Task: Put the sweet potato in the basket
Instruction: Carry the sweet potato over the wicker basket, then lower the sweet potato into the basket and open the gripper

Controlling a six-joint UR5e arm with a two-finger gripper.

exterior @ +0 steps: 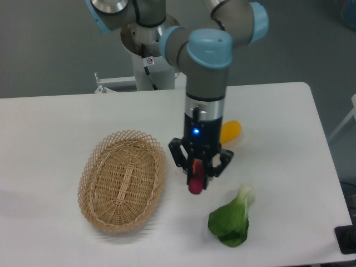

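Observation:
The sweet potato [195, 183] is a slim magenta tuber hanging upright between my fingers, its lower tip showing below them. My gripper [197, 177] is shut on it, held above the white table just right of the basket. The basket [122, 179] is an oval tan wicker one with a scalloped rim, lying left of the gripper with nothing inside. A bit of orange shows behind the gripper fingers.
A green leafy vegetable [232, 219] lies on the table at the lower right of the gripper. A yellow oblong fruit [231, 132] pokes out behind the arm on the right. The arm's base stands at the back centre.

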